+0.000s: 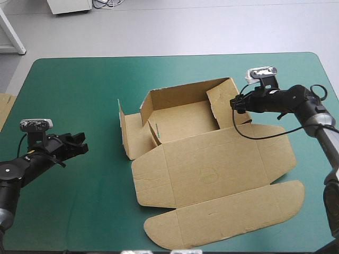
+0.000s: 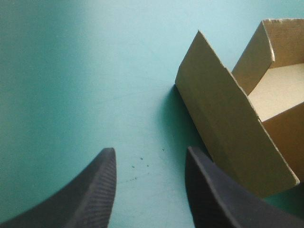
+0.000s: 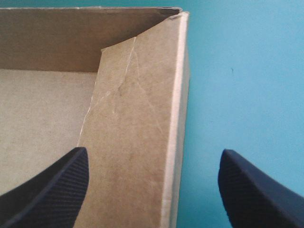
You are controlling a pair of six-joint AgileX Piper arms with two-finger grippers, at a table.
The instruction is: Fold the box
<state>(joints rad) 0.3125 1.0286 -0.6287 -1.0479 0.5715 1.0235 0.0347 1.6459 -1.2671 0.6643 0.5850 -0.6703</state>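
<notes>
A: Where's the box (image 1: pixel 206 159)? Quick, pls.
B: Mid-table on the teal-green cover (image 1: pixel 63 84), half built. The tray part is at the far side, and the lid (image 1: pixel 217 182) lies flat toward the near edge.
A: Why's the right gripper (image 1: pixel 237 103) parked there?
B: It straddles the tray's right wall (image 3: pixel 137 118), fingers wide apart, gripping nothing: one inside, one outside. We reckon it's set to pinch or push that creased wall, prob. to tuck it.
A: And the left gripper (image 2: pixel 150 149)?
B: Low over the cover, left of the box, released too and empty. It points at the standing left flap (image 2: pixel 228 118) w/o touching it. We judge it's kept clear till needed.
A: Counts?
B: We count 1 box, 2 grippers, 4 black fingers. Tray walls up: 3, i.e. far, left and right, plus that 1 loose flap. Also 1 edge of spare board (image 1: pixel 4 111) at the table's left edge.
</notes>
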